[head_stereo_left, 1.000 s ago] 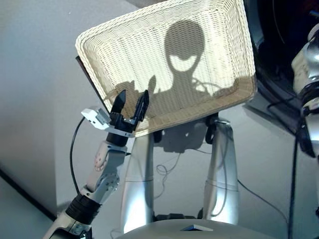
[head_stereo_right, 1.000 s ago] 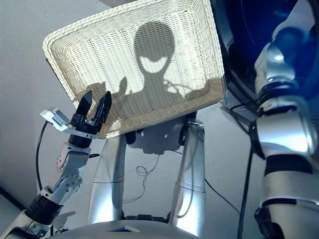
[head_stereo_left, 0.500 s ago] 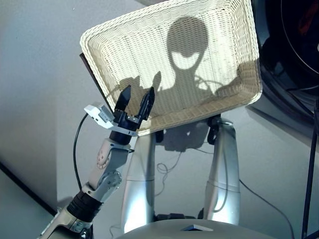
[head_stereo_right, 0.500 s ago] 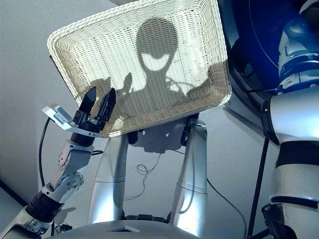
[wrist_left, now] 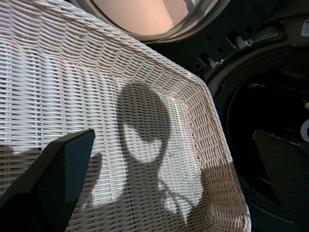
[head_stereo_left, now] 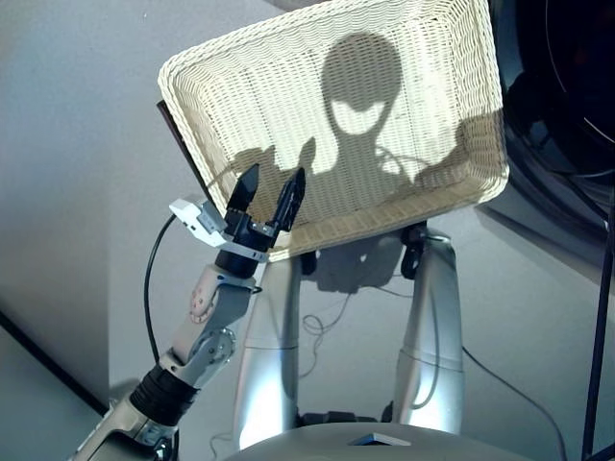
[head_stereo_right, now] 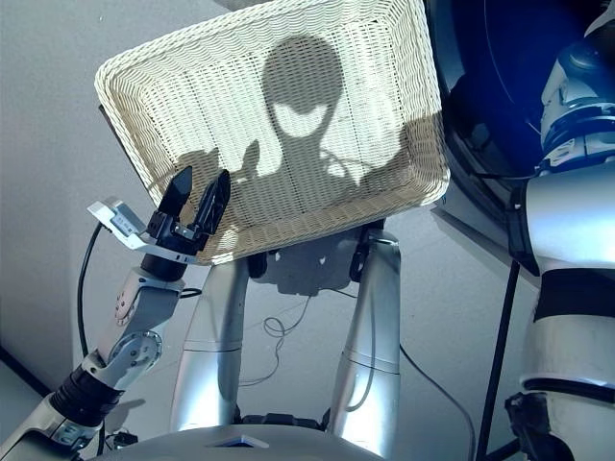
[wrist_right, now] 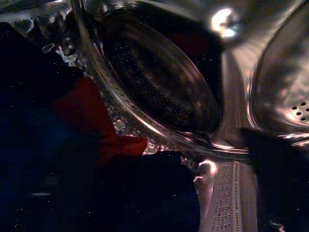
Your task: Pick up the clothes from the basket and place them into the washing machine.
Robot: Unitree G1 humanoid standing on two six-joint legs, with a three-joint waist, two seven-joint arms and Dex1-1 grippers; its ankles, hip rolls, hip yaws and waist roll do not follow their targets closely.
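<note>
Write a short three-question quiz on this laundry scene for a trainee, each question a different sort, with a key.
1. True or false: the basket holds folded clothes.
2. Multiple choice: the left pincer is
A. shut on a garment
B. open over the basket's near rim, holding nothing
C. inside the washing machine
3. Fill in: in the right wrist view, the red-orange garment lies inside the metal ____.

Key:
1. False. Only bare wicker shows.
2. B
3. Drum. Dark cloth lies beside the garment there; the right pincer's state cannot be told.
</note>
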